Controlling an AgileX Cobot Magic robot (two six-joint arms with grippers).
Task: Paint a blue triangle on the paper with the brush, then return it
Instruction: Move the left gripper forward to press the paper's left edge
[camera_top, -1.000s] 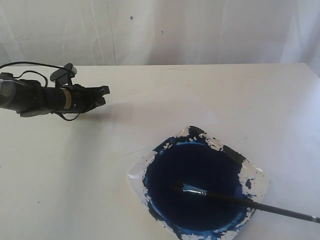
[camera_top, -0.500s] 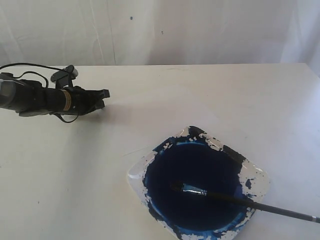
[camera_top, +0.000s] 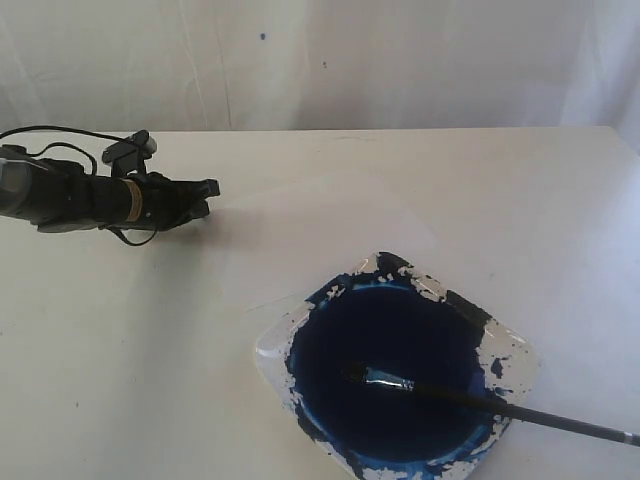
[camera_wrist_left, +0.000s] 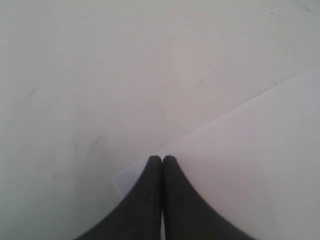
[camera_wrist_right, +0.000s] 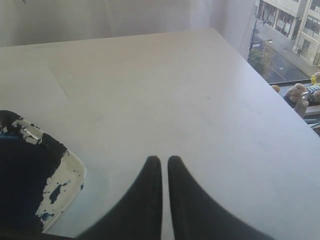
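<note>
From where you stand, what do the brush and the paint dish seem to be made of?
The brush: thin black handle, possibly painted wood or plastic, I cannot tell which. Its collar glints silver, so likely metal. The dish: white and smooth where the rim is bare, probably plastic or glazed ceramic.

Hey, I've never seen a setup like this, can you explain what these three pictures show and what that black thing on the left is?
It is a robot with two arms at a white table. The wide picture comes from a camera off the arms; the black thing is the left arm, ending in the left gripper. The other two come from cameras on the wrists. The left gripper is shut above a thin white sheet of paper; the right gripper is shut too. Neither holds anything. A long black-handled paintbrush lies in a white dish of dark blue paint.
</note>
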